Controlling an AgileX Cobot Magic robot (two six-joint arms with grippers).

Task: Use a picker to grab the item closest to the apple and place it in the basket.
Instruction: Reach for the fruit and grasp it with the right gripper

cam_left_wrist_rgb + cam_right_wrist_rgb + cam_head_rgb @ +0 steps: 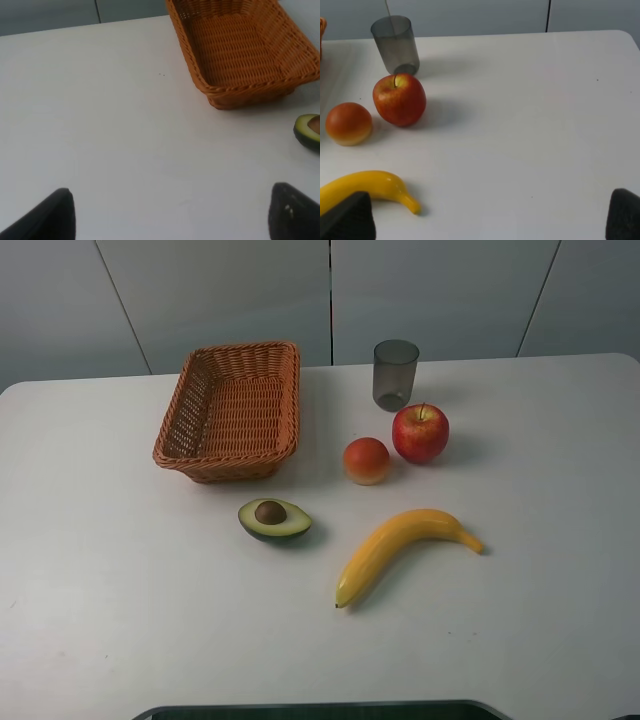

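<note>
Toward the tabletop's [120, 590] far edge, high view: orange-red fruit [366, 460] lying just beside apple [420, 433], basket [232, 410] sitting empty. Left wrist: my left gripper [172, 210] is gaping, unladen. Right wrist: my right gripper [490, 215] is gaping too; whole pick-and-place is pending.

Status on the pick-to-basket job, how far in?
Done: nothing yet. The wicker basket is empty, and the orange-red round fruit, which looks nearest the apple, sits on the table beside it. In hand: nothing; the left gripper and right gripper are both open, away from the fruit. Left: reach, grasp the fruit, carry it to the basket, release.
</note>
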